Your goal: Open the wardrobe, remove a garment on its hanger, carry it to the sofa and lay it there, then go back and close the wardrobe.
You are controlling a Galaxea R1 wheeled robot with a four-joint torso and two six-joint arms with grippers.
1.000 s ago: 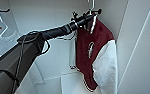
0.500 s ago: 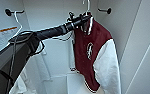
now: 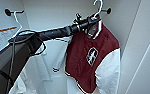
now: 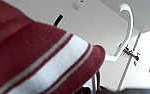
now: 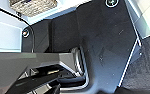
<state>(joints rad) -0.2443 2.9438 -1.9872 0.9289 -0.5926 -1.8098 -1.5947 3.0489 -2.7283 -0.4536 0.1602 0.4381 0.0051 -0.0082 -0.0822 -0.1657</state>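
Observation:
The wardrobe (image 3: 53, 15) stands open in front of me. The garment (image 3: 91, 57), a dark red jacket with white sleeves, hangs tilted from its white hanger (image 3: 98, 7). The hook is up beside a black peg (image 3: 107, 10) and rests on nothing. My left arm reaches in from the left, and the left gripper (image 3: 91, 21) is shut on the hanger at the collar. In the left wrist view the striped collar of the garment (image 4: 41, 62) looms close, with the hanger (image 4: 127, 30) hooking into free air under the wardrobe's top.
Another white hanger (image 3: 16, 17) on a black peg carries a white shirt (image 3: 42, 70) at the left inside the wardrobe. The open white door (image 3: 146, 50) stands at the right. The right wrist view holds the robot's dark base and a wicker basket (image 5: 32, 5).
The hanger and the garment have shifted slightly right and down with my left gripper, and the jacket now hangs more tilted.

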